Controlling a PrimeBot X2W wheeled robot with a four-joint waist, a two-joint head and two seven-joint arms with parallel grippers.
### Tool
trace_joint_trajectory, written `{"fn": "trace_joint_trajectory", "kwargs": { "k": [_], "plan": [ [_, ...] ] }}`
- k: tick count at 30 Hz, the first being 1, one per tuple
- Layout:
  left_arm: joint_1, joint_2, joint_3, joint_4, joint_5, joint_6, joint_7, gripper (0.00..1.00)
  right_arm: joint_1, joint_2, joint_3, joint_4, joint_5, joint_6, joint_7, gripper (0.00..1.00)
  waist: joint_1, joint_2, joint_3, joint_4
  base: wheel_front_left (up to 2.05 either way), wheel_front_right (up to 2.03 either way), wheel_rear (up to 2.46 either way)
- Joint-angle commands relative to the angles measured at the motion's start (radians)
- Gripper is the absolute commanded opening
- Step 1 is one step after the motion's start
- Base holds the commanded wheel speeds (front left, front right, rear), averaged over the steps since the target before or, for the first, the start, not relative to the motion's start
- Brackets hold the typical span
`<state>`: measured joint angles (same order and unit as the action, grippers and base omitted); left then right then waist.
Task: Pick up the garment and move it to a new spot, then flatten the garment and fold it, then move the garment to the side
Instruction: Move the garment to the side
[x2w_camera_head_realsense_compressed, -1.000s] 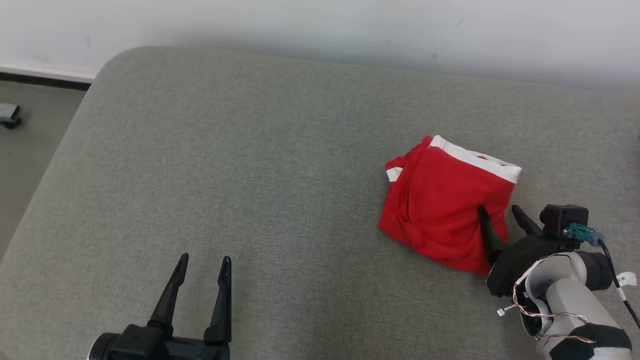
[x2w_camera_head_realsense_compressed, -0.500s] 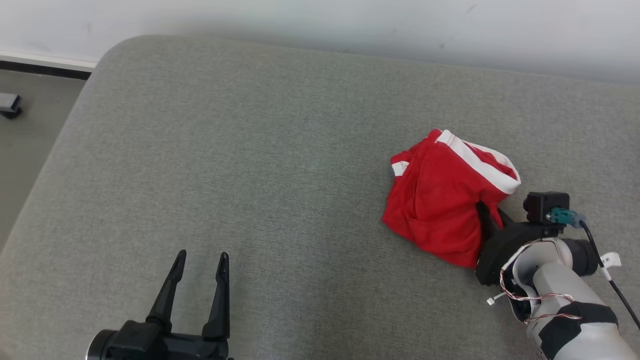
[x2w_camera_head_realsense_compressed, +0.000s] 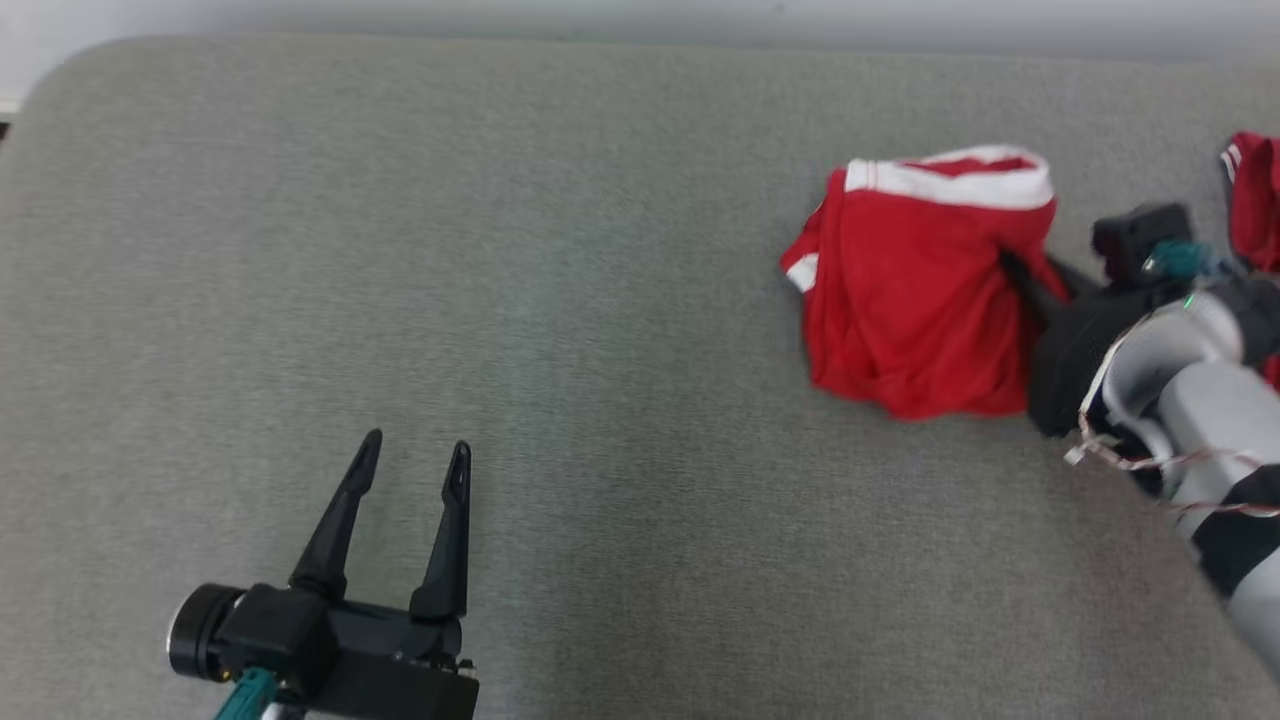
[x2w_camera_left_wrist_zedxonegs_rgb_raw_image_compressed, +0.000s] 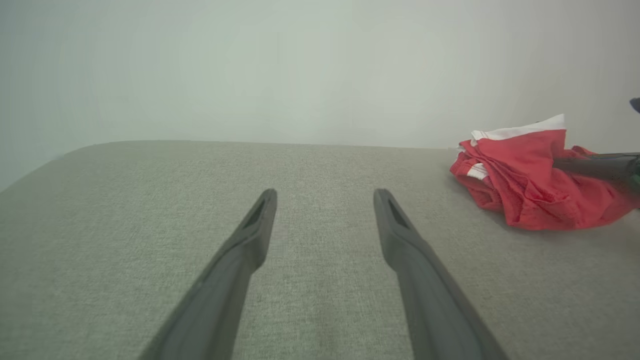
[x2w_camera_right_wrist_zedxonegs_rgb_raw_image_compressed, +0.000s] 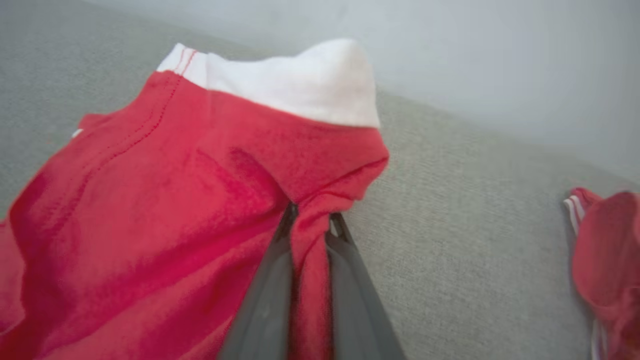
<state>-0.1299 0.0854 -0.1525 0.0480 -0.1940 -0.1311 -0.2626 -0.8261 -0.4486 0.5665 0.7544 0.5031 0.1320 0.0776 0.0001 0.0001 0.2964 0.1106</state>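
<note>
The garment (x2w_camera_head_realsense_compressed: 915, 300) is red with a white band, bunched up at the right of the grey cushioned surface (x2w_camera_head_realsense_compressed: 560, 280). My right gripper (x2w_camera_head_realsense_compressed: 1012, 268) is shut on a fold of its right edge, and that side is lifted. The right wrist view shows the red cloth (x2w_camera_right_wrist_zedxonegs_rgb_raw_image_compressed: 165, 210) pinched between the two fingers (x2w_camera_right_wrist_zedxonegs_rgb_raw_image_compressed: 270, 300). My left gripper (x2w_camera_head_realsense_compressed: 415, 465) stands open at the lower left, far from the garment (x2w_camera_left_wrist_zedxonegs_rgb_raw_image_compressed: 530, 175), with nothing between its fingers (x2w_camera_left_wrist_zedxonegs_rgb_raw_image_compressed: 235, 260).
A second red piece of cloth with white stripes (x2w_camera_head_realsense_compressed: 1255, 195) lies at the far right edge, also seen in the right wrist view (x2w_camera_right_wrist_zedxonegs_rgb_raw_image_compressed: 607, 260). A pale wall (x2w_camera_left_wrist_zedxonegs_rgb_raw_image_compressed: 300, 65) runs behind the surface.
My right gripper closed on the garment's edge and raised it, so the white band now stands up. The head camera shifted, bringing the second red cloth into view. The left gripper stayed open.
</note>
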Motion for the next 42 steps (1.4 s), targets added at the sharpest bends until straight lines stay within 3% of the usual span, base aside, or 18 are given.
{"fn": "trace_joint_trajectory", "kwargs": {
  "k": [1, 11, 20, 31, 42],
  "plan": [
    [-0.02, 0.01, 0.003, -0.006, -0.01, 0.002, -0.003, 1.0, -0.026, -0.023, 0.014, -0.021, 0.018, -0.003, 0.012, 0.0, -0.0001, -0.0001, 0.083, -0.08, 0.0, 0.0, 0.0],
    [-0.074, 0.066, 0.005, -0.062, 0.008, 0.002, -0.003, 1.0, -0.179, -0.215, 0.097, -0.149, 0.099, -0.003, 0.087, 0.0, -0.0001, -0.0001, 0.212, -0.204, 0.0, 0.0, 0.0],
    [-0.077, 0.115, 0.02, -0.135, 0.032, 0.002, -0.003, 1.0, -0.248, -0.338, 0.072, -0.199, 0.124, -0.003, 0.13, 0.0, -0.0001, -0.0001, 0.28, -0.289, 0.0, 0.0, 0.0],
    [-0.067, 0.143, 0.015, -0.207, 0.046, 0.002, -0.003, 1.0, -0.327, -0.463, 0.065, -0.129, 0.07, -0.003, 0.18, 0.0, -0.0001, -0.0001, 0.329, -0.303, 0.0, 0.0, 0.0],
    [-0.074, 0.144, 0.013, -0.22, 0.045, 0.002, -0.002, 1.0, -0.409, -0.493, 0.096, -0.066, 0.0, -0.003, 0.19, 0.0, -0.0001, -0.0001, 0.365, -0.287, 0.0, 0.0, 0.0]
  ]
}}
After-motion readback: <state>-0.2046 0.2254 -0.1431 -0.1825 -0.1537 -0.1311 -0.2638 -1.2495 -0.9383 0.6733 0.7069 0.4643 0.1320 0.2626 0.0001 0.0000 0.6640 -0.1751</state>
